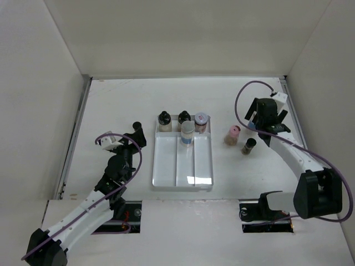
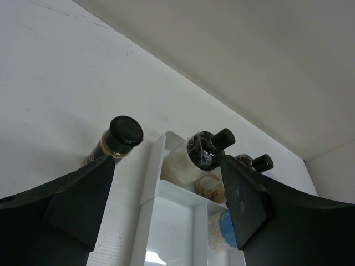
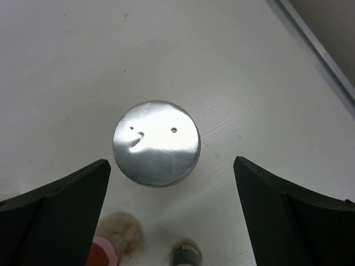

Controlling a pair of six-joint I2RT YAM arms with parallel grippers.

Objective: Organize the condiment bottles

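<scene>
Right gripper (image 1: 267,123) hangs wide open at the right of the top view, directly above a silver-lidded jar (image 3: 156,143). Its fingers stand well clear on either side of the jar and grasp nothing. Left gripper (image 1: 138,133) is also spread and empty. It sits at the tray's (image 1: 166,177) left wall and faces a black-capped bottle (image 2: 125,133) that stands on the worktop (image 1: 111,100) just outside that wall.

By my reading, the job is about half done. Four bottles stand at the upper end of the tray. One dark bottle (image 1: 164,117) is in the left compartment. A second dark bottle (image 1: 184,117) is in the middle one, with a blue-labelled bottle (image 1: 187,132) just below it. A grey-lidded jar (image 1: 201,119) is in the right compartment.

Four appear to be left outside. These are the black-capped bottle by the left gripper, the silver-lidded jar under the right gripper, and, right of the tray, a pink-lidded jar (image 1: 234,133) and a small dark jar (image 1: 249,145). The lower part of each compartment has room for them.
</scene>
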